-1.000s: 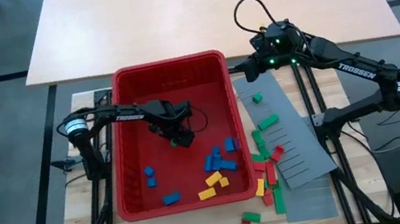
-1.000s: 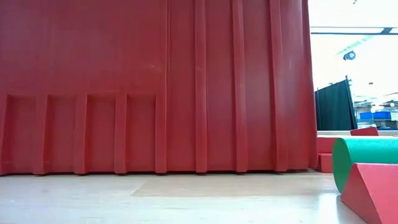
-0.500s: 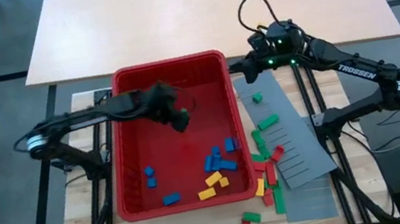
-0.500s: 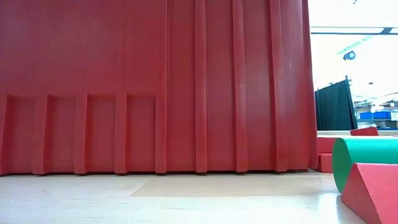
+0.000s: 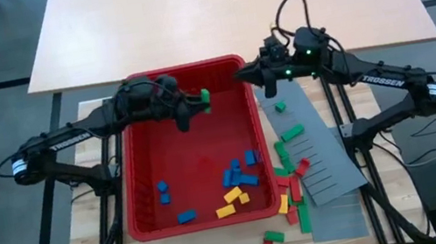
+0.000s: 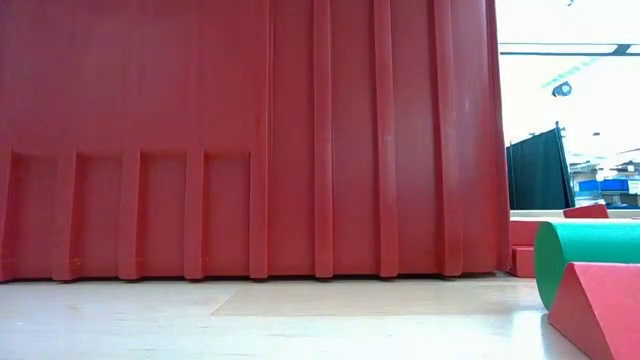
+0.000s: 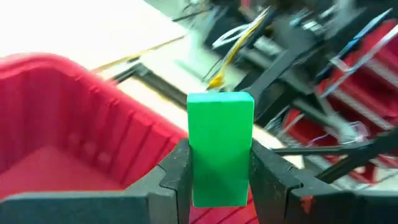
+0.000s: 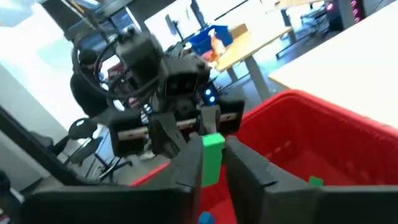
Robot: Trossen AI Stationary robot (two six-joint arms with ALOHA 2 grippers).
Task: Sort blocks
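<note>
The left wrist view shows the left gripper clenched on one green block, raised above the red bin near its far wall. The high view places the right gripper beside the bin's far right corner (finger state can't be told). Two yellow blocks lie inside the bin.

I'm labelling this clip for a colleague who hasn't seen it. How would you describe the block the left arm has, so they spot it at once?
Find the big red bin in the middle of the table. Above its far end, the left gripper is clamped on one green block, held upright between its fingers. It is the only block lifted off any surface; the others lie on the bin floor, on the grey panel or on the wooden table.
</note>
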